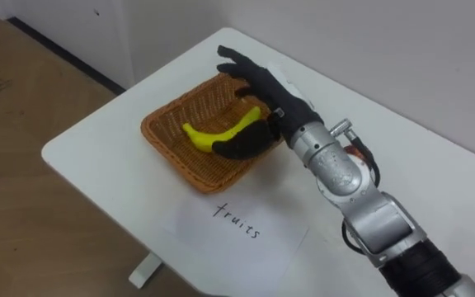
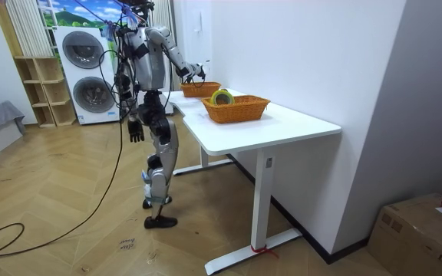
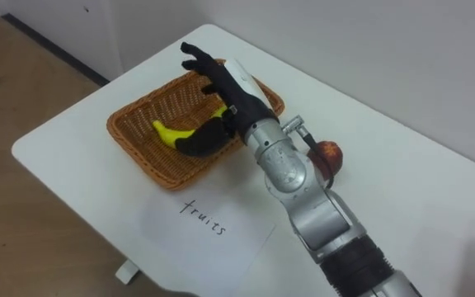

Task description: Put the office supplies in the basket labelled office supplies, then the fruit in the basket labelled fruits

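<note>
Currently the robot stands at the far end of a white rectangular tabletop (image 1: 97,148), with its right arm stretched out over a shallow rectangular basket of brown woven wicker (image 1: 171,161). A curved yellow banana (image 1: 213,139) lies inside that basket, on its floor, and runs from the left side toward the far right corner. The black right hand (image 1: 262,87) hovers above the basket's far right part. Its fingers (image 1: 233,59) are spread apart and nearly straight, reaching over the far rim, and they close on nothing. The thumb lies low beside the banana's right end, and whether it touches the fruit is hard to tell.

On the tabletop just in front of the basket lies a white sheet of paper with handwriting (image 1: 237,227). A small round red and orange fruit (image 3: 330,153) sits on the tabletop just behind the forearm, apart from the basket.

From the room view, the left hand (image 2: 135,132) hangs at the robot's side by its hip, with its fingers loose and empty. Nearer the camera on the same tabletop stands a second orange wicker basket (image 2: 236,111) that holds a yellowish roll of tape (image 2: 222,96). Behind the robot are 2 stacked white washing machines (image 2: 83,50) and a light wooden shelf unit (image 2: 41,92).
</note>
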